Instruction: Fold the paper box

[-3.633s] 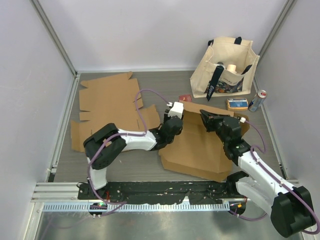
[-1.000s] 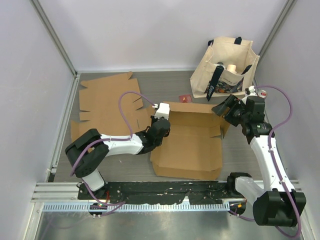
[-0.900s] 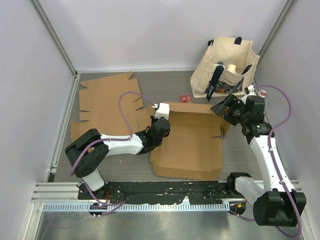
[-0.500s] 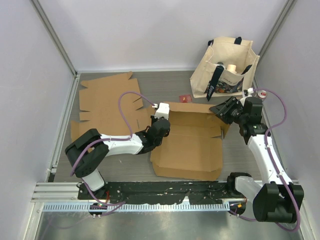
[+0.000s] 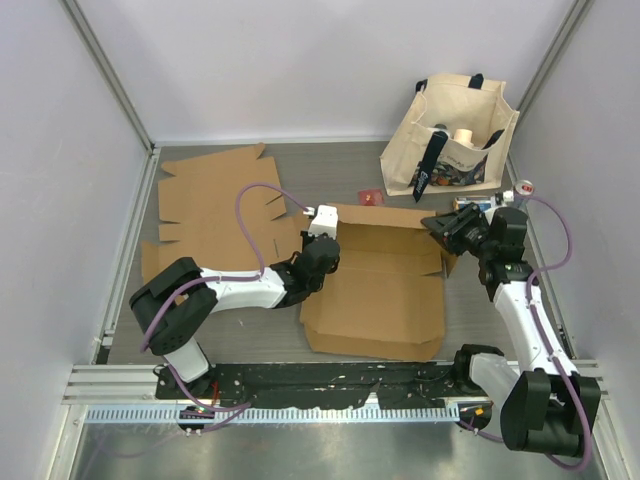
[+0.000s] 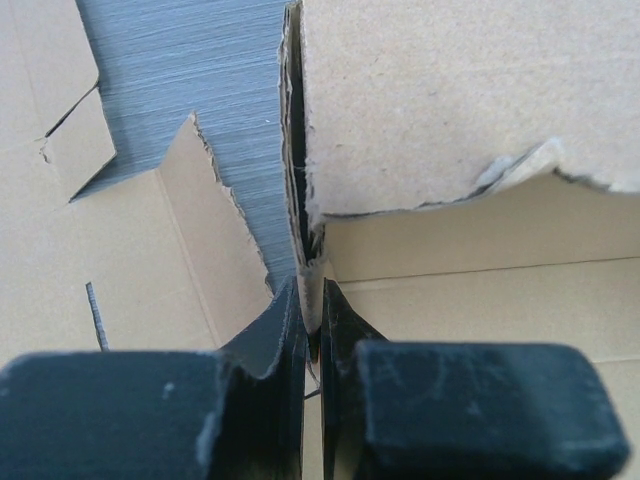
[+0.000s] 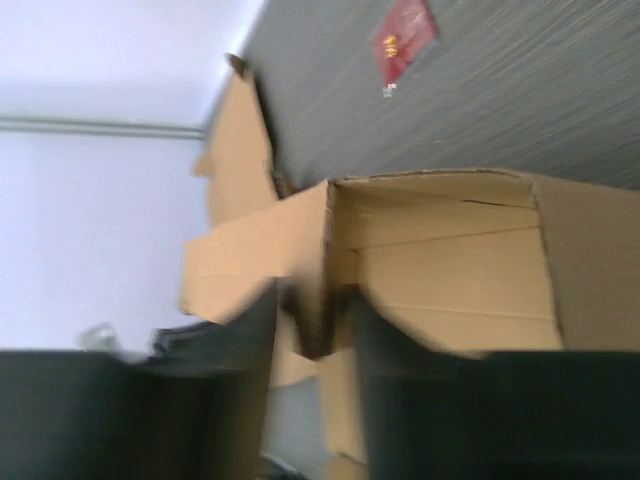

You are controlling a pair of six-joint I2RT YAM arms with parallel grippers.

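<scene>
The brown cardboard box [image 5: 385, 290] lies half-formed in the middle of the table, with its back and left walls raised. My left gripper [image 5: 318, 238] is shut on the top edge of the box's left wall [image 6: 300, 200], near the back left corner; its fingers [image 6: 280, 330] pinch the cardboard. My right gripper [image 5: 446, 230] is at the box's back right corner. In the blurred right wrist view its jaws stand apart on either side of the upright right wall [image 7: 318, 290], with the box's inside [image 7: 450, 270] to the right.
Flat cardboard sheets [image 5: 215, 200] lie at the back left. A cream tote bag [image 5: 450, 130] stands at the back right, with a can [image 5: 523, 190] and a small orange packet [image 5: 470, 203] beside it. A red packet [image 5: 371, 198] lies behind the box.
My right gripper has moved across to the box's back right corner wall. The left gripper and the box have stayed still over the last second.
</scene>
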